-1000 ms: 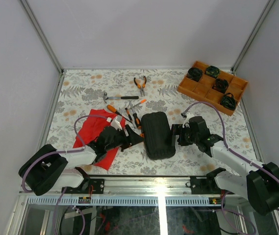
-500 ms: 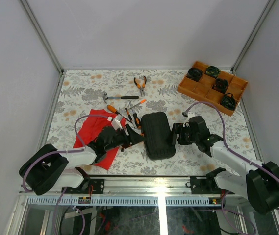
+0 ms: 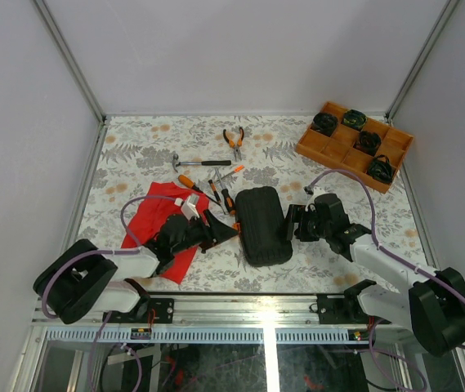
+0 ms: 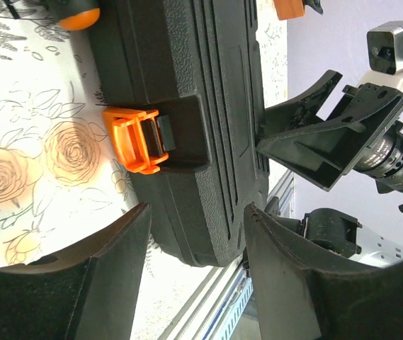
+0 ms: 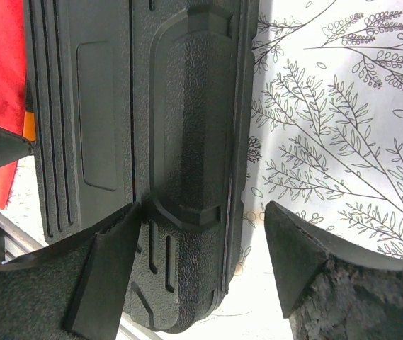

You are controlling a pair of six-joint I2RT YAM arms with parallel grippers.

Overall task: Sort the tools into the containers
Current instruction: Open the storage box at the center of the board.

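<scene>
We see the black ribbed plastic clamshell tool case (image 3: 263, 229) lying closed on the floral-patterned table (image 3: 134, 147), just below the centre of the overhead frame, its long axis running up and down the picture.

The left gripper (image 3: 230, 232) lies low at the case's left edge, its two fingers spread apart and holding nothing. In its own wrist view the orange latch (image 4: 136, 138) sits in a recess on the case's side, ahead of the gap between the fingers.

The right gripper (image 3: 291, 225) is at the case's right edge, also released. Its wrist view shows the fingers wide apart, one over the ribbed lid and the other over the table, with the case's rim between them. We cannot tell whether any finger touches the plastic.

The tools lie loose on the table above the case. The orange-and-black handled screwdrivers (image 3: 187, 181) are fanned just above its upper left corner, the small black-handled steel hammer (image 3: 203, 162) lies above them, and the orange-handled pliers (image 3: 233, 140) are higher up.

A red cloth (image 3: 152, 220) lies left of centre beneath the left arm. An orange compartment tray (image 3: 318, 147) of black round items (image 3: 368, 141) sits at the upper right, well apart from the case.
</scene>
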